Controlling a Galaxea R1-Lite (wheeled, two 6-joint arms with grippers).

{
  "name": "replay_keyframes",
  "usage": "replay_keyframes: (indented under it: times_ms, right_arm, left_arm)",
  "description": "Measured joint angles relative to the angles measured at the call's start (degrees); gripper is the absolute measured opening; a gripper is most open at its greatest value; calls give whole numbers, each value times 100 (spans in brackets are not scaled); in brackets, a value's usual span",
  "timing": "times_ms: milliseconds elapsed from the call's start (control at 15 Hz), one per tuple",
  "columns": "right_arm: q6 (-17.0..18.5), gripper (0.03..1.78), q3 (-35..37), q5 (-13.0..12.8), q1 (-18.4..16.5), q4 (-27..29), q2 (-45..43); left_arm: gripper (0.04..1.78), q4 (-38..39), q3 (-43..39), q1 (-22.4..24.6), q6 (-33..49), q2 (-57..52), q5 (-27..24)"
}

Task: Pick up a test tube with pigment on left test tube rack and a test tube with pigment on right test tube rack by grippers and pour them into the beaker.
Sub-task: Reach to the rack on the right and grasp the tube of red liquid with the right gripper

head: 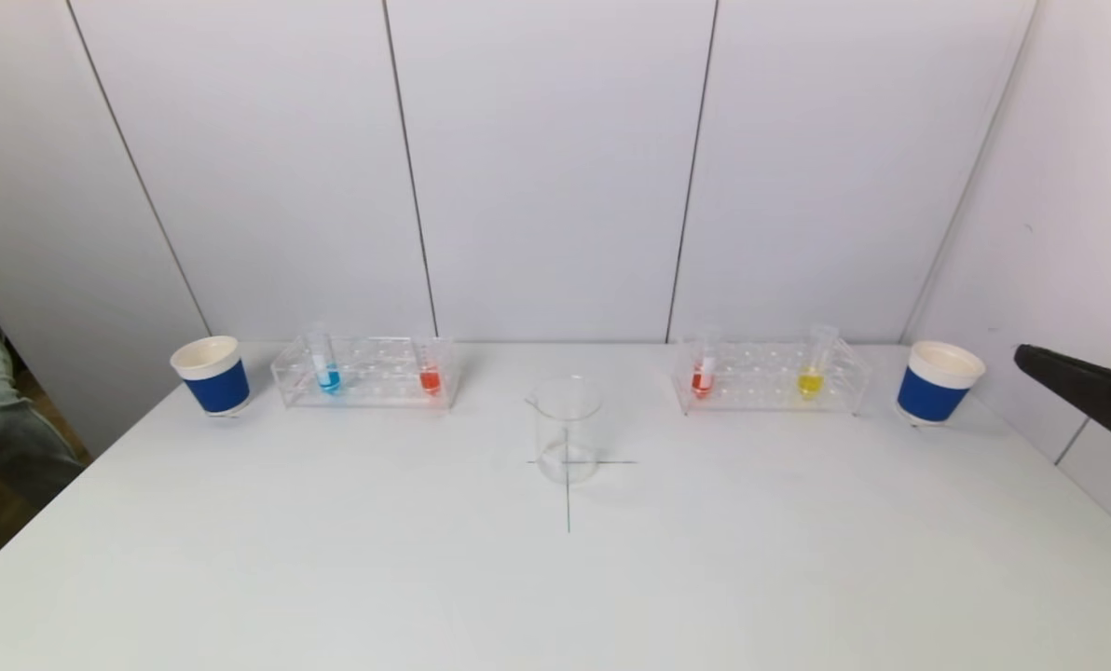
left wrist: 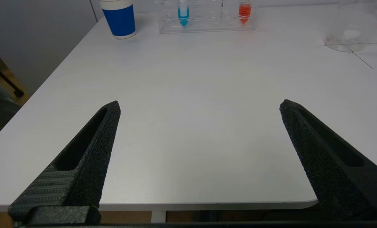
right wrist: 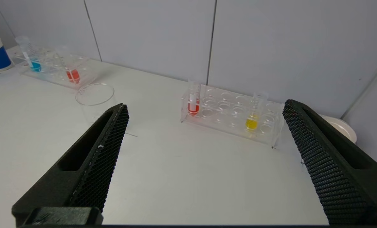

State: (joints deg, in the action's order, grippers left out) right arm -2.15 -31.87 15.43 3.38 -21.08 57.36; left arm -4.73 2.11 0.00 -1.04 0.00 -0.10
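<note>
A clear left rack (head: 369, 373) holds a blue tube (head: 324, 368) and a red tube (head: 430, 373). A clear right rack (head: 768, 377) holds a red tube (head: 703, 373) and a yellow tube (head: 812, 371). An empty glass beaker (head: 567, 429) stands between them on a drawn cross. My left gripper (left wrist: 199, 106) is open and empty over the table's near left edge, out of the head view. My right gripper (right wrist: 205, 106) is open and empty, short of the right rack (right wrist: 232, 115); both of its fingers (head: 1087, 387) show at the head view's right edge.
A blue and white paper cup (head: 212, 375) stands left of the left rack, another (head: 938, 382) right of the right rack. White wall panels close the back and right side. The white table (head: 555, 578) ends close under the left gripper.
</note>
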Motion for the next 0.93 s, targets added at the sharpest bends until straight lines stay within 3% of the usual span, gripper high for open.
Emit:
replay_keyframes:
  times_ms: [267,933]
  right_arm:
    - [15,177,224,-6,211,-816,769]
    - [24,177,823,-9,475,-3560,2778]
  left_arm:
    - [176,0,0,-5,-1,0,2]
    - [176,0,0,0,-1,0,0]
